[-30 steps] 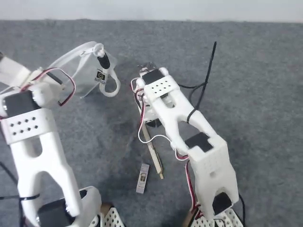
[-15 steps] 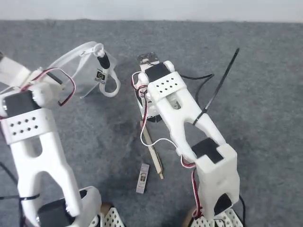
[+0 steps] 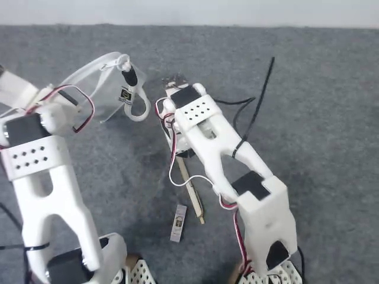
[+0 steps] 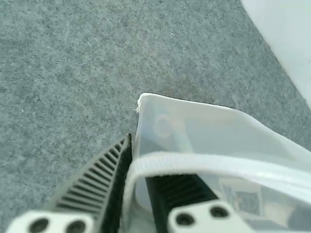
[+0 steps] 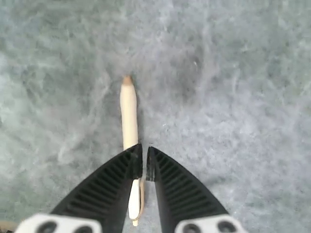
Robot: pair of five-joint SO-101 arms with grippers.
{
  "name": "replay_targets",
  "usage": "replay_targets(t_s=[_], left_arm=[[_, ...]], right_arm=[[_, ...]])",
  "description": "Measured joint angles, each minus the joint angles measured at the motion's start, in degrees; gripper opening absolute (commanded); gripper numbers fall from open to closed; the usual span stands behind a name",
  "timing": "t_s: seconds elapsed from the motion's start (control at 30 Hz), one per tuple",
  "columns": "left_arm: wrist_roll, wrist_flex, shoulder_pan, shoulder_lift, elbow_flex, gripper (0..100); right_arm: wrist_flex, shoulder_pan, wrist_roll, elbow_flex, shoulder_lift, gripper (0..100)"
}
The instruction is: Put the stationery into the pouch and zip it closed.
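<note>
Grey felt-like cloth covers the surface (image 3: 331, 118), with a pale wall strip (image 3: 189, 12) along its far edge. Toward the far left corner sits the clear pouch (image 3: 100, 83), its mouth standing open. A black zip pull (image 3: 129, 77) and a white loop (image 3: 139, 109) hang at the side facing the middle. The left pincer (image 4: 141, 165) is clenched on the pouch's white zip band (image 4: 214, 165), one finger inside the mouth and one outside, as the left wrist view shows.

Around the middle of the surface lies the cream pen (image 3: 192, 192), running from the middle toward the near edge. The right arm (image 3: 231, 160) stretches over it. In the right wrist view the right pincer (image 5: 145, 150) hangs above the pen (image 5: 129, 111) with its black fingers (image 5: 112, 179) pressed almost tip to tip and nothing between them; the pen passes under one finger and lies flat on the cloth.

Closer to the near edge, just beside the pen's near end, lies a small flat rectangular item (image 3: 178, 223).
</note>
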Motion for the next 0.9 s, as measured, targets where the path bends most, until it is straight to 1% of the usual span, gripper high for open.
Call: replay_targets(t_s=[0.33, 0.53, 0.57, 0.7, 0.73, 0.9], left_arm=[[0.00, 0.00, 0.00, 0.00, 0.00, 1], [0.00, 0.00, 0.00, 0.00, 0.00, 1], [0.00, 0.00, 0.00, 0.00, 0.00, 1], [0.00, 0.00, 0.00, 0.00, 0.00, 1], [0.00, 0.00, 0.00, 0.00, 0.00, 1], [0.00, 0.00, 0.00, 0.00, 0.00, 1]], right_arm=[[1.23, -0.09, 0.00, 0.00, -0.70, 0.7], [1.93, -2.81, 0.00, 1.32, -0.79, 1.0], [1.93, -2.81, 0.00, 1.32, -0.79, 2.8], [1.93, -2.73, 0.00, 1.32, -0.79, 15.8], [1.93, -2.73, 0.00, 1.32, -0.79, 17.6], [2.02, -2.73, 0.00, 1.32, -0.79, 18.0]])
